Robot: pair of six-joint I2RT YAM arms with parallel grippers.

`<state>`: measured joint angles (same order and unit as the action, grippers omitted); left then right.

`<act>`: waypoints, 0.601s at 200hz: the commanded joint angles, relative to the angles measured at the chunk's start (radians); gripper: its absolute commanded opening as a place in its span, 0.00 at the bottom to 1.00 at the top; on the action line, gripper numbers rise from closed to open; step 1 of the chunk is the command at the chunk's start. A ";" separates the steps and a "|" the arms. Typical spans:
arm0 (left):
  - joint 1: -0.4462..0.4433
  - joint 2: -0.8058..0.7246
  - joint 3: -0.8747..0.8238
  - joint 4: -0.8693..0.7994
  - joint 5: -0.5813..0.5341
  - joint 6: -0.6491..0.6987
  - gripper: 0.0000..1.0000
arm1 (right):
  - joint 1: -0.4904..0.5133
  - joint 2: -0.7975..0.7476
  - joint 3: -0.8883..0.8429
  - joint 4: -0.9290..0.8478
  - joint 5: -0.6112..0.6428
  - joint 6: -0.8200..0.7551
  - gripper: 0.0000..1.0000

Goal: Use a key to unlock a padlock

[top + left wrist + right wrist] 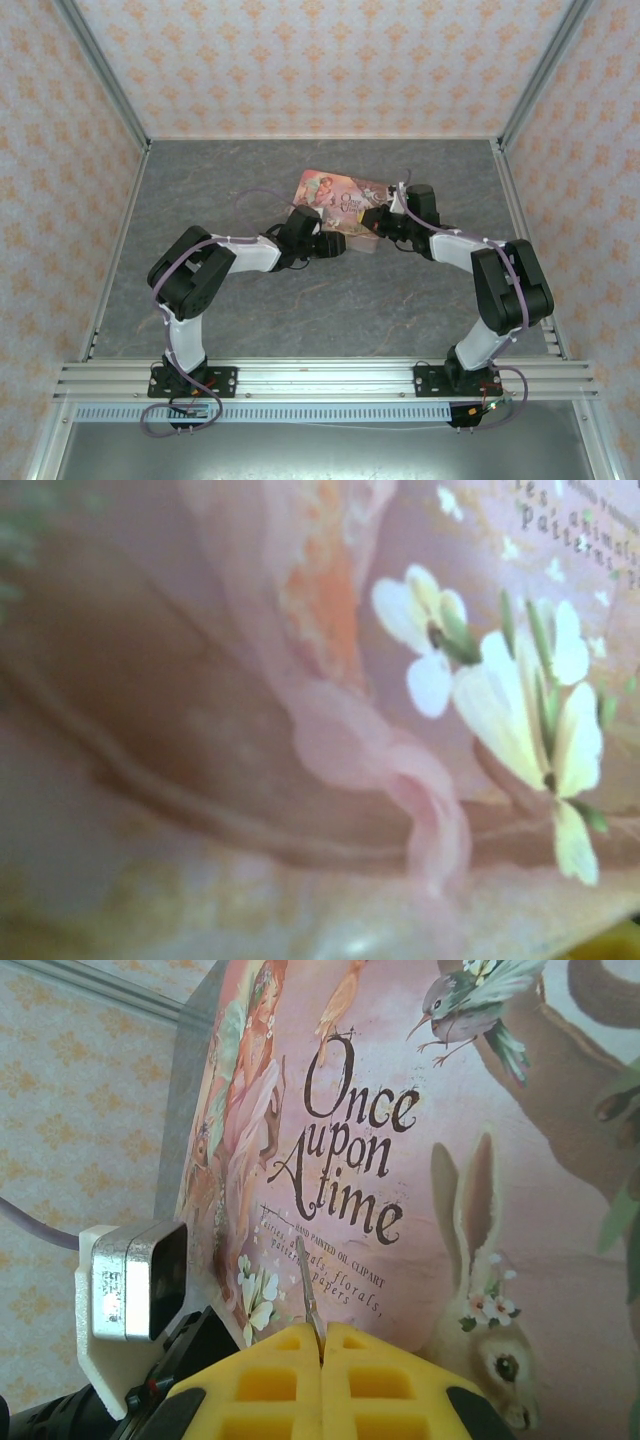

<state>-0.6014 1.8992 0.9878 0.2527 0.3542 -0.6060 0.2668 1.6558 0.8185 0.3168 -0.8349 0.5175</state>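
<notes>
The thin silvery key (309,1298) sticks up from between the yellow pads of my right gripper (322,1348), which is shut on it. Its tip points at the lid of the pink illustrated tin box (430,1150), close to the small printed text. In the top view the box (335,190) lies at mid-table. My right gripper (373,222) is at its right near edge and my left gripper (338,243) at its front edge. The left wrist view is a blurred close-up of the box lid (300,680); whether the left jaws are open or shut is unclear. The blue-teal padlock is hidden.
The left arm's wrist camera housing (135,1280) sits just left of the right gripper's pads. Patterned walls and metal frame rails (110,90) enclose the grey table (330,310). Both arms bend inward towards the box.
</notes>
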 commanded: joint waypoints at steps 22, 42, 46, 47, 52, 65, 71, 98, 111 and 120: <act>-0.002 0.004 -0.002 0.062 -0.059 -0.006 0.56 | 0.012 0.027 -0.038 -0.070 0.010 0.002 0.00; -0.003 0.004 -0.004 0.068 -0.067 -0.005 0.54 | 0.012 0.026 -0.038 -0.068 0.008 0.002 0.00; -0.004 0.004 -0.004 0.067 -0.070 -0.003 0.54 | 0.011 0.025 -0.039 -0.068 0.008 0.000 0.00; -0.004 0.004 -0.004 0.066 -0.072 -0.002 0.54 | 0.011 0.025 -0.039 -0.068 0.008 0.001 0.00; -0.005 0.004 -0.003 0.064 -0.078 -0.001 0.54 | 0.012 0.025 -0.039 -0.068 0.007 0.000 0.00; -0.010 0.004 -0.004 0.053 -0.101 0.008 0.53 | 0.012 0.025 -0.038 -0.067 0.005 0.001 0.00; -0.013 0.002 -0.003 0.044 -0.115 0.012 0.52 | 0.012 0.025 -0.039 -0.065 0.005 0.001 0.00; -0.034 -0.009 0.010 0.004 -0.155 0.041 0.46 | 0.011 0.024 -0.039 -0.062 0.002 0.001 0.00; -0.042 -0.010 0.017 -0.010 -0.167 0.052 0.46 | 0.012 0.025 -0.039 -0.061 0.001 0.002 0.00; -0.046 -0.010 0.023 -0.021 -0.179 0.056 0.46 | 0.012 0.025 -0.041 -0.059 0.000 0.002 0.00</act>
<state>-0.6342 1.8999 0.9874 0.2573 0.2558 -0.5892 0.2680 1.6562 0.8169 0.3233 -0.8356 0.5171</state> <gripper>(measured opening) 0.460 0.040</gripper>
